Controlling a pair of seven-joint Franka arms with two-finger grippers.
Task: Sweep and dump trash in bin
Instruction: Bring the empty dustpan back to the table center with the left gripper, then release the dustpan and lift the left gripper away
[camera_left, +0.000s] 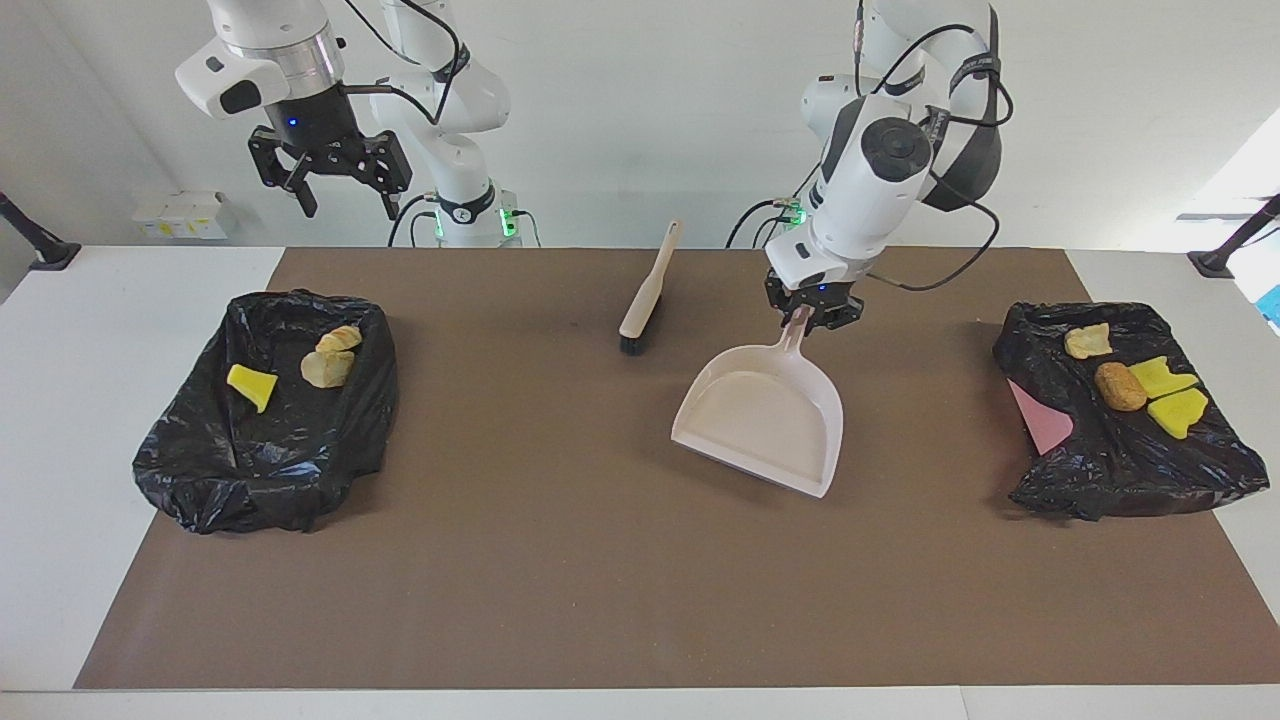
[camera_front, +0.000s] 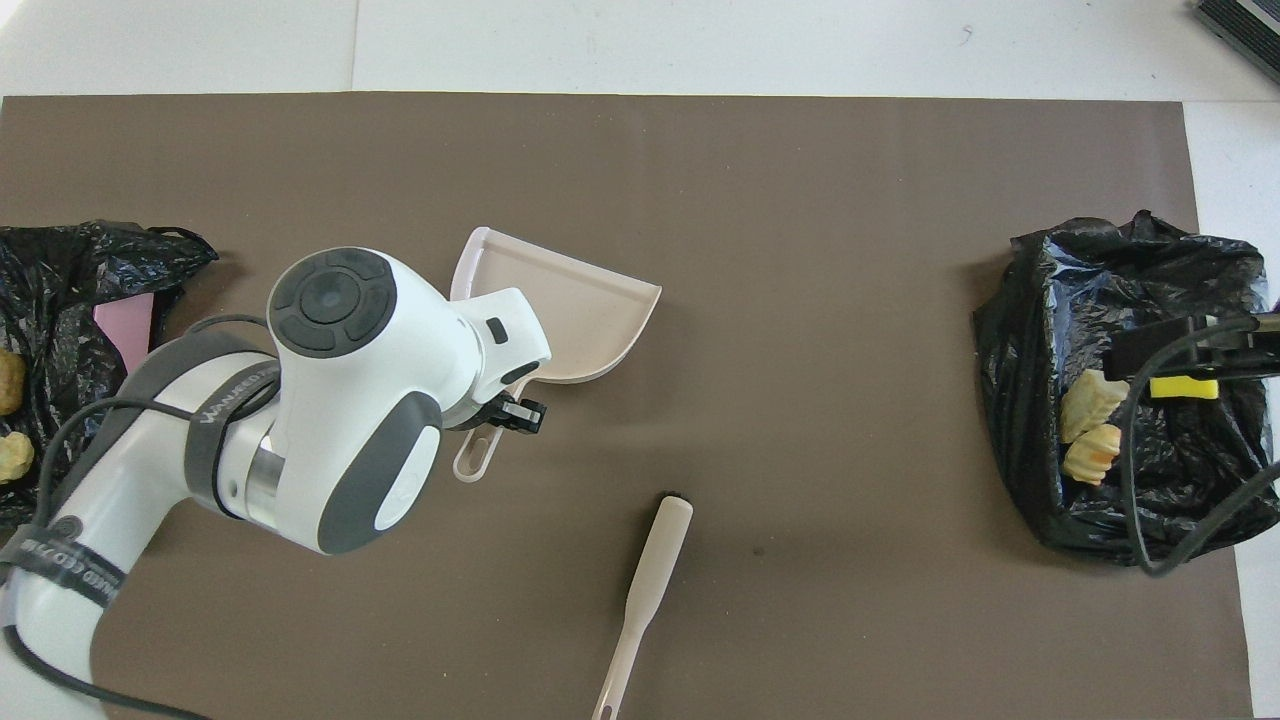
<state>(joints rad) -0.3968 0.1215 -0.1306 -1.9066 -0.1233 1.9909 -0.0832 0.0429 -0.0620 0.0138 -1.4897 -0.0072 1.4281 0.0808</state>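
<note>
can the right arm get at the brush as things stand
Probably yes. The right claw hangs open and empty above the bin bag at its end, and the brush lies alone on the mat; the left claw, holding the dustpan, is beside it, not over it.

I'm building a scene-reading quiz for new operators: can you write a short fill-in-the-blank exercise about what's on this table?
1. The left gripper grips the dustpan by its ____.
2. The brush lies on the brown mat, nearer to the ____ than the dustpan.
3. The bin under the right gripper holds ____ scraps.
4. The dustpan holds ____ scraps.

Missing words: handle; robots; three; no
</note>
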